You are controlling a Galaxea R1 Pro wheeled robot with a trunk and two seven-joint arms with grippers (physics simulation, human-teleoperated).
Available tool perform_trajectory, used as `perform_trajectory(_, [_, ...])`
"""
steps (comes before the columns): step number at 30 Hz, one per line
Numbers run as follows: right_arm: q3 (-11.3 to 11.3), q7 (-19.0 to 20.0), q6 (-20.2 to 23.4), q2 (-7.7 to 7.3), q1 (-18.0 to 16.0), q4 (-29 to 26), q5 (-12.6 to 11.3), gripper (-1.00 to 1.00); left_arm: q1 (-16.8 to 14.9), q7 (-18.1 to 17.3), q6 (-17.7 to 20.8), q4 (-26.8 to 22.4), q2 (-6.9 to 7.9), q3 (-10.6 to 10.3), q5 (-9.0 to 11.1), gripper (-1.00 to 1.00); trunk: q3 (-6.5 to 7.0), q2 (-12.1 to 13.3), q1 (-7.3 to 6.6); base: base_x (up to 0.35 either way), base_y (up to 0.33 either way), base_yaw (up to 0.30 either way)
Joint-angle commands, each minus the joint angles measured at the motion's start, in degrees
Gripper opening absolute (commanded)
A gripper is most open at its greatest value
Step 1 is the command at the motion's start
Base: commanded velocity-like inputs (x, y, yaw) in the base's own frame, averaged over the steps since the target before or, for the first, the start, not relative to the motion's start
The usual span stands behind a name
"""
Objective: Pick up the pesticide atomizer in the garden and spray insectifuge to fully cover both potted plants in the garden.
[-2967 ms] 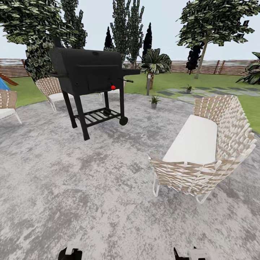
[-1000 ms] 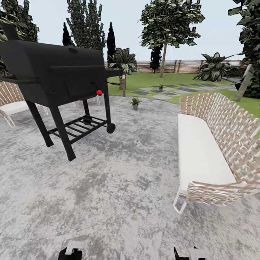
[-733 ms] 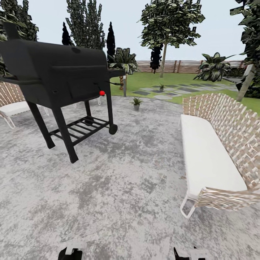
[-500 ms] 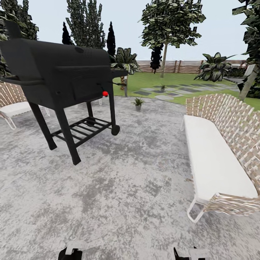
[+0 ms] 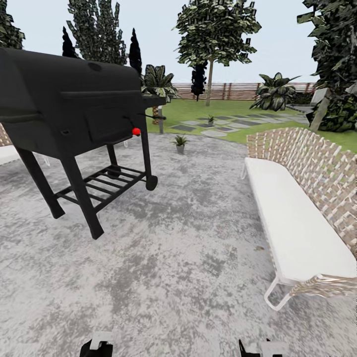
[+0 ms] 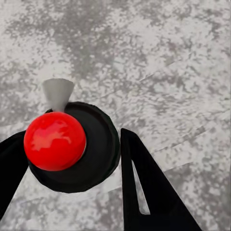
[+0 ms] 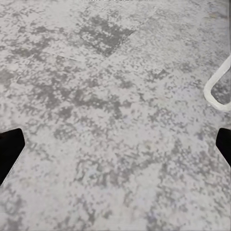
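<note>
The pesticide atomizer is in view at my left gripper. One potted plant (image 5: 180,142), a small rosette in a pale pot, stands at the far edge of the grey patio (image 5: 188,238). A second potted plant (image 5: 210,119) sits further off among the stepping stones (image 5: 214,133) on the lawn. Both lie well ahead of me. My left gripper (image 6: 72,134) is closed on the atomizer, its black fingers (image 6: 144,192) over the patio, with a red knob on a black disc (image 6: 55,141) between them. My right gripper (image 7: 118,139) is open and holds nothing.
A black barbecue grill (image 5: 74,109) on legs stands close at the left. A woven sofa with a white cushion (image 5: 292,218) runs along the right; its white leg (image 7: 216,86) is near my right gripper. Open patio lies between them. Trees and a slatted fence (image 5: 233,90) close the back.
The camera has moved forward across the patio and turned slightly. The grill and the sofa now look larger and nearer. Both arms keep the same pose at the picture's bottom edge.
</note>
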Motion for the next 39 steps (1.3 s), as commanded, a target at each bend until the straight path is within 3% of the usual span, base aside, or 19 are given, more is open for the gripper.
perform_trajectory(1, [-0.12, -0.02, -0.16, 0.02, -0.03, 0.02, 0.26, 1.0, -0.02, -0.05, -0.17, 0.02, 0.04, -0.43, 0.4, -1.0, -0.05, -0.02, 0.01, 0.238, 0.259, -0.265])
perform_trajectory(20, [-0.12, 0.07, -0.16, 0.02, -0.03, 0.04, 0.26, 1.0, -0.01, -0.05, -0.17, 0.02, 0.04, -0.43, 0.4, -1.0, -0.05, -0.02, 0.01, 0.24, 0.233, -0.265])
perform_trajectory(39, [-0.09, 0.07, -0.16, 0.02, -0.03, 0.02, 0.26, 1.0, 0.34, -0.01, -0.14, -0.05, 0.28, -0.35, 0.53, -1.0, -0.05, -0.02, 0.01, 0.246, 0.065, -0.238])
